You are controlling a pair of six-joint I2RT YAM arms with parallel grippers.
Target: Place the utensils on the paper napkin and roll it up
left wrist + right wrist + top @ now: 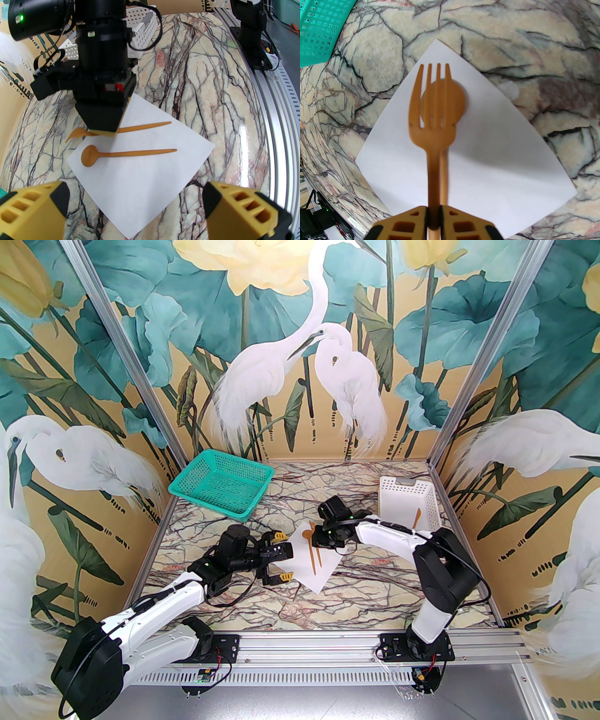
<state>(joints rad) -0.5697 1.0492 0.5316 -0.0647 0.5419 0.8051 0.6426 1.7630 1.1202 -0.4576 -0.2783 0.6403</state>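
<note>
A white paper napkin (313, 568) lies on the marble table, turned like a diamond. An orange-brown spoon (126, 153) rests flat on the napkin (140, 178). My right gripper (433, 220) is shut on the handle of an orange-brown fork (432, 126), holding it low over the napkin (492, 154), its tines crossing the spoon bowl (457, 100) in the right wrist view. In the left wrist view the fork (145, 126) runs beside the spoon under the right gripper (105, 132). My left gripper (281, 556) stands wide open at the napkin's left corner, its yellow fingers (246, 211) holding nothing.
A green mesh basket (220, 483) sits at the back left. A white perforated basket (393, 507) at the back right holds another orange utensil (416, 517). The right arm's base (255, 35) and the aluminium rail lie along the near edge.
</note>
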